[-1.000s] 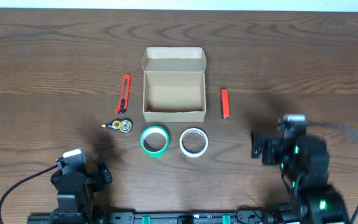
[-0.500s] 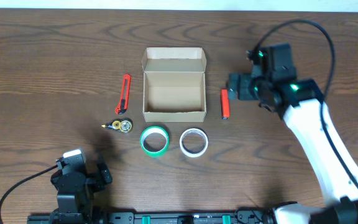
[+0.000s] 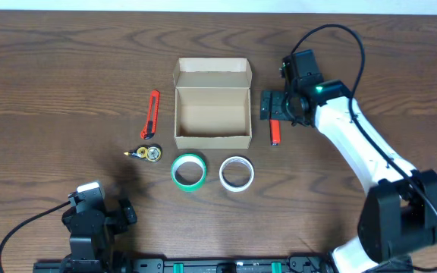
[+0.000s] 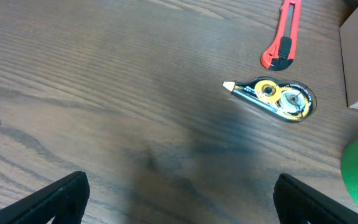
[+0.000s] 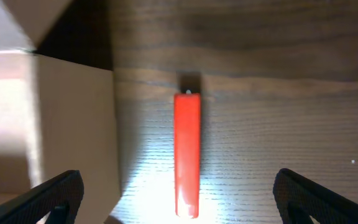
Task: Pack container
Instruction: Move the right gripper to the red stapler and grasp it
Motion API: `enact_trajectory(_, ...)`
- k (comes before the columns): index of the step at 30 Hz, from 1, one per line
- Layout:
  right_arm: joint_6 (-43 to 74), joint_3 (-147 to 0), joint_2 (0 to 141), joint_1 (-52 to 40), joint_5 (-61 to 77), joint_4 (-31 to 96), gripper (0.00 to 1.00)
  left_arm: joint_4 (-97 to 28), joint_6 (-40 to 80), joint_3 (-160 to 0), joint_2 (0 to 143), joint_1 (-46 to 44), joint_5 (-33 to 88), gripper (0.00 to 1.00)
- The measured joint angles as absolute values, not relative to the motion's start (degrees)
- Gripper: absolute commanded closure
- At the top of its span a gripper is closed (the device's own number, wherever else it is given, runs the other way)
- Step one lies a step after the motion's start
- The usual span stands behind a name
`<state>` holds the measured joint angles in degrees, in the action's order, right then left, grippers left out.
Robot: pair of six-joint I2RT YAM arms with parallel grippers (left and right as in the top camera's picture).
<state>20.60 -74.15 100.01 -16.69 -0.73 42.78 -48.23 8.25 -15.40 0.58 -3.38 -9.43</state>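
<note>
Overhead, the left gripper (image 4: 188, 199) is seen at the front left of the table (image 3: 51, 76), spread wide and empty. The container (image 3: 212, 139) is set open mid-table. The right gripper (image 5: 182, 199), spread wide with nothing held, is poised over a red stick (image 3: 275, 136) beside it.

Wood table (image 3: 67, 68) with container (image 3: 212, 140), cutter (image 3: 151, 114)

On the bench (image 3: 67, 68), the box (image 3: 212, 114) sits mid-way. The knife (image 3: 151, 114) lies to its left, with the correction tape (image 3: 147, 153) just before the knife. The left roll (image 3: 189, 171) and the right roll (image 3: 237, 173) lie side by side before the box. The stick (image 3: 275, 134) lies just right of the box, under the right gripper (image 3: 276, 108).
</note>
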Motion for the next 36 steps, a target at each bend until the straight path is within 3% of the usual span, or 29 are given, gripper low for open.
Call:
enact_trajectory(18,20.62,-74.19,109.40,-16.69,-3.27,43.57,0.02,-48.23,8.25,-15.40,0.58,-3.38,-9.43,0.05)
enact_trajectory(25,20.95,-74.19,112.18,-16.69,-2.44,43.66,0.22,-48.21,8.25,-15.40,0.58,-3.38,-9.43,0.05)
enact_trajectory(33,21.43,-74.19,113.99,-16.69,-1.19,43.68,0.59,-48.23,8.25,-15.40,0.58,-3.38,-9.43,0.05)
enact_trajectory(36,21.50,-74.19,113.99,-16.69,-0.99,43.66,0.66,-48.23,8.25,-15.40,0.58,-3.38,-9.43,0.05)
